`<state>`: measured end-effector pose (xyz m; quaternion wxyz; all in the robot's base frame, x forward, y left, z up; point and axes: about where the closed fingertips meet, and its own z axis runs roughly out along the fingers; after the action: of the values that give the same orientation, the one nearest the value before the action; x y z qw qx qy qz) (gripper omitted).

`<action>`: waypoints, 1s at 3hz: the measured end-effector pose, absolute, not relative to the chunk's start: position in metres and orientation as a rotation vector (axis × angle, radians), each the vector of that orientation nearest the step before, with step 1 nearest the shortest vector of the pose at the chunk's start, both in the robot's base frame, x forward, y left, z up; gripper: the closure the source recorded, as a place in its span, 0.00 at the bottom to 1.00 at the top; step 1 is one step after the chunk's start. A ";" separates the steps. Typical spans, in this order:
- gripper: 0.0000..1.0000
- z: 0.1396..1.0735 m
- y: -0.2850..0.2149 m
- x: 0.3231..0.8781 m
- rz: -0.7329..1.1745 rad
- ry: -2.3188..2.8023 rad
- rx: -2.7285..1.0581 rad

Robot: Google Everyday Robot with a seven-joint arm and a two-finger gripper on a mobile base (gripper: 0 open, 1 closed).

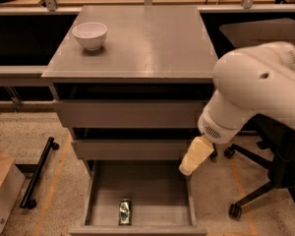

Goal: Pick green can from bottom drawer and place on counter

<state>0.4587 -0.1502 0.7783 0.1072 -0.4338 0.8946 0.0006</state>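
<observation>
The green can (125,212) lies on its side on the floor of the open bottom drawer (152,193), near the drawer's front wall and left of middle. The grey counter (147,38) tops the cabinet above it. My white arm comes in from the right. My gripper (195,156) is the pale yellowish end of the arm. It hangs over the drawer's right wall, above and to the right of the can, apart from it.
A white bowl (90,35) stands on the counter's back left. Two shallower drawer fronts (130,114) sit above the open drawer. A black office chair (270,181) is at the right. A black wheeled bar (37,173) and a cardboard box (2,188) lie on the floor at the left.
</observation>
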 end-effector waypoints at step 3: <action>0.00 0.718 -0.124 0.471 0.260 2.668 -1.145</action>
<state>0.4715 -0.1243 0.7183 0.1131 -0.3903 0.9094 0.0887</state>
